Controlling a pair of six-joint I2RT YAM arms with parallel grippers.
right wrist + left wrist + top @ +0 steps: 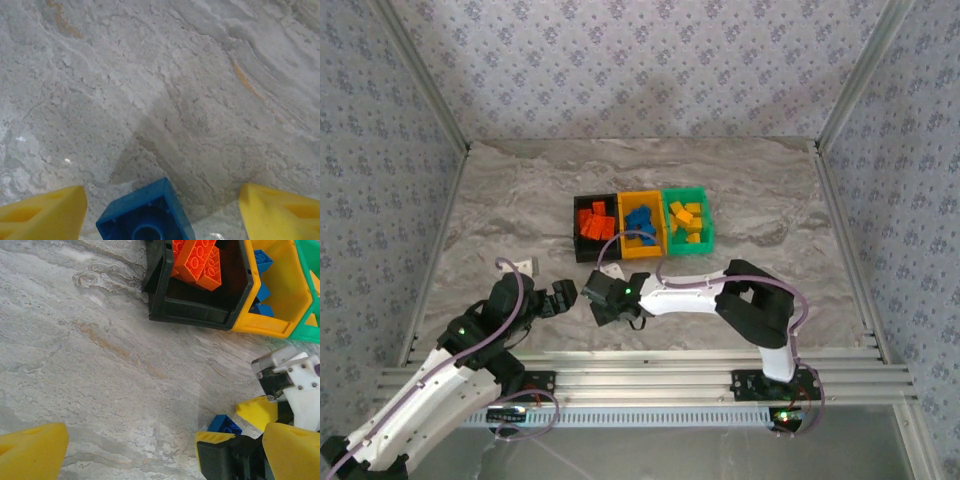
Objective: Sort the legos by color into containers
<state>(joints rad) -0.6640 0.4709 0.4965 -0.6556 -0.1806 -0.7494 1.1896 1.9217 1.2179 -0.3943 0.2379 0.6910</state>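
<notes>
Right fingers gape around one blue lego, left fingers also released, near three joined containers.

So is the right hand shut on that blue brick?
No, the right hand is open, with gaps between both fingers and the blue brick.

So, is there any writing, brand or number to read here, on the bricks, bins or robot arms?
None can be read.
The studs of the orange-red plastic bricks are too blurred to show lettering.
The black plastic bin, yellow-orange plastic bin and green plastic bin carry no visible label.
</notes>
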